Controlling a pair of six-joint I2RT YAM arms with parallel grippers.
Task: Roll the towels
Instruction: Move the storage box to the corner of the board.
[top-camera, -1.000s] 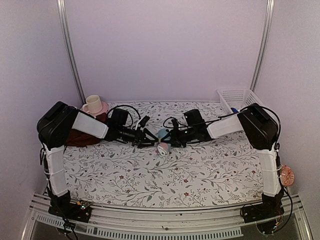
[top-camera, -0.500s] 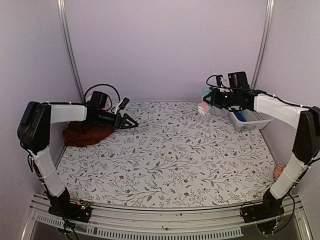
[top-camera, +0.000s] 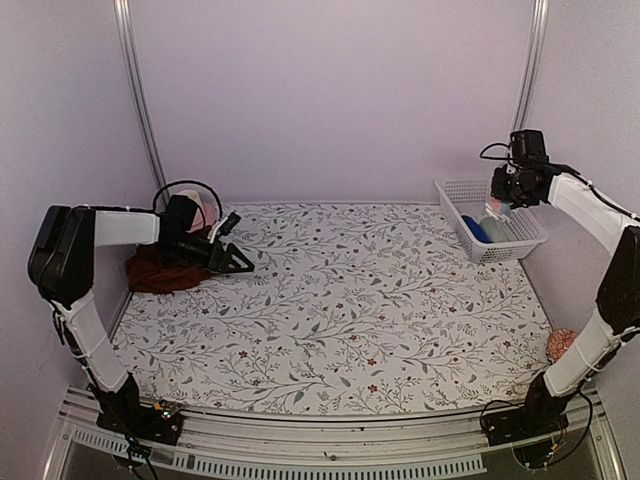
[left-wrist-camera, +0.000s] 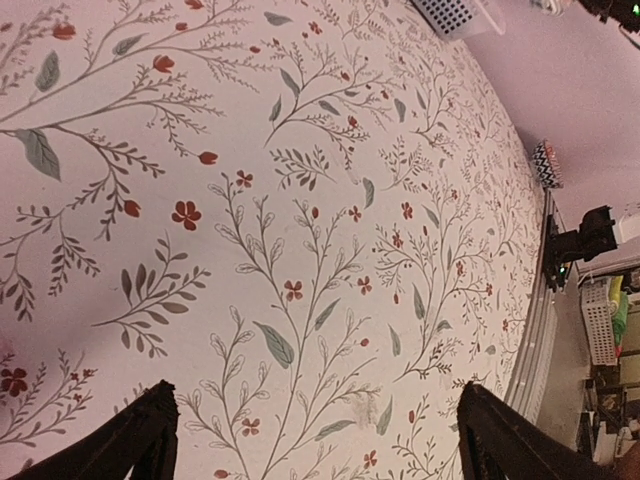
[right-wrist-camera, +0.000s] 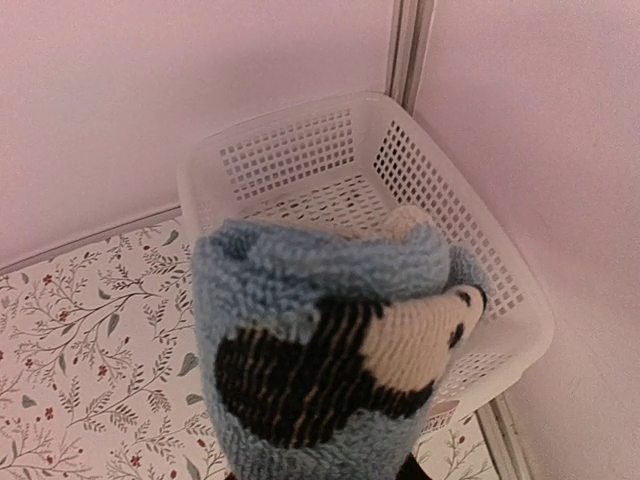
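We've carried the rolled light-blue towel (right-wrist-camera: 320, 350), gripped by the right claw (top-camera: 502, 196), over the white plastic basket (top-camera: 500, 250); the left claw (top-camera: 237, 263) gapes wide near the crumpled maroon towel (top-camera: 155, 277).

No words, numbers or signs can be read in any of the views. The light-blue towel (right-wrist-camera: 300, 290) has only patches of colour on it. The table cover (left-wrist-camera: 300, 200) has only leaves and little red flowers, not letters.
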